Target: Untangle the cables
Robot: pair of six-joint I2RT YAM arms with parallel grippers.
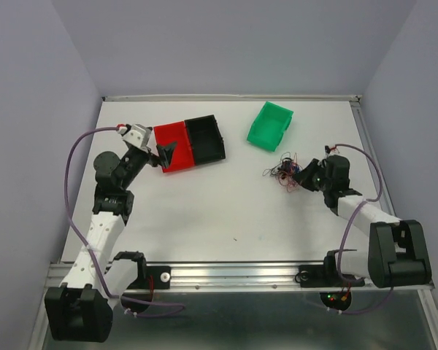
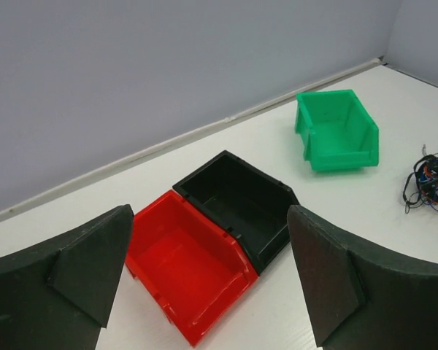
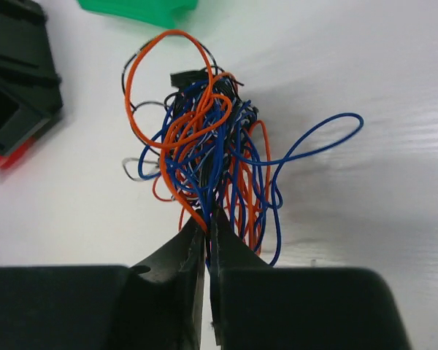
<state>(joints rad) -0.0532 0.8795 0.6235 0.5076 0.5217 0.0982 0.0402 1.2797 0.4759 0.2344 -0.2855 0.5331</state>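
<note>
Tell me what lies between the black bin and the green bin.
Nothing. Between the black bin and the green bin there is only bare white table, as both the top external and left wrist views show.

The cables (image 3: 212, 146) are sheathed in smooth, slightly glossy plastic. The red bin (image 2: 186, 273), the black bin (image 2: 237, 197) and the green bin (image 2: 336, 135) are moulded in smooth plastic with a soft sheen (highlights are caught along the rims). The table (image 1: 219, 211) is finished in matt white, with a faint wood-like grain. The right gripper (image 3: 207, 222) is made of matt black plastic, slightly rough. A dull metal rail (image 1: 241, 271) is fixed along the table's near edge.
</note>
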